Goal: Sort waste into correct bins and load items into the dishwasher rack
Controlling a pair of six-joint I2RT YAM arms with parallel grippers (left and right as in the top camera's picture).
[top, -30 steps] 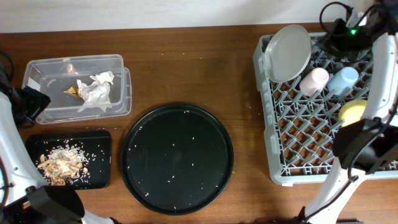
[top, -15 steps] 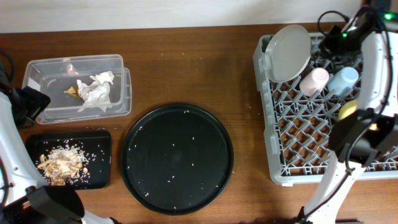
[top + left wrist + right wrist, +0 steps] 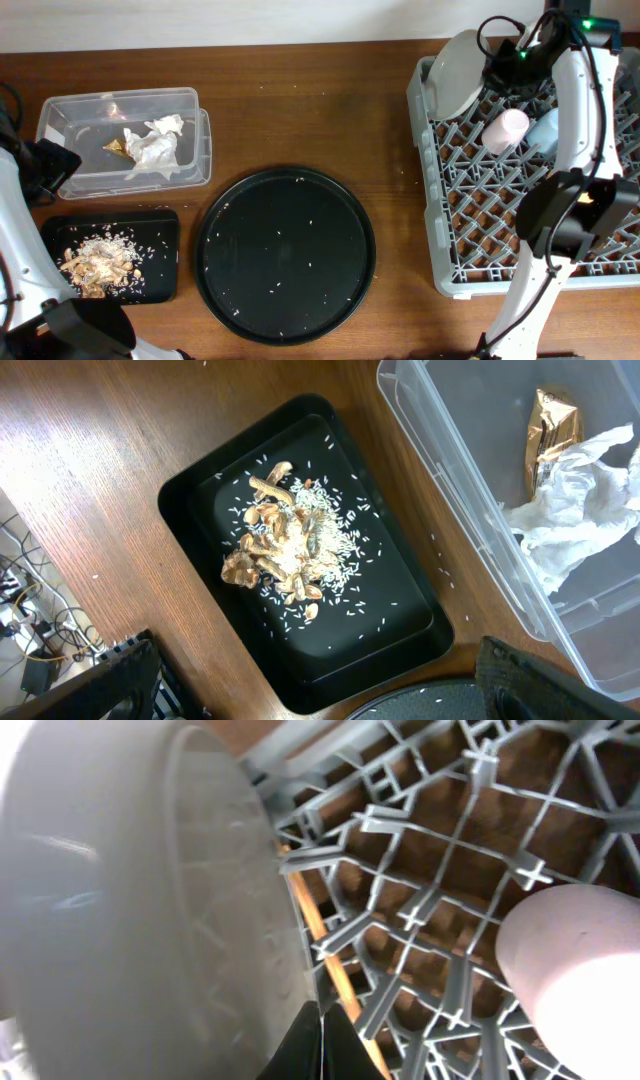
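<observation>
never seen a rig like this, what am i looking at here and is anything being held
Two robot arms work at a table. One picture looks down from above; the other two come from a camera on each wrist. Lying there: a clear tub holding a crumpled wrapper, a black tray of food scraps, a round black tray, and a rack with a grey plate, pink cup and blue cup. The left end effector hangs open near the scraps, empty. The right end effector, beside the plate, looks shut, with nothing clearly held.
</observation>
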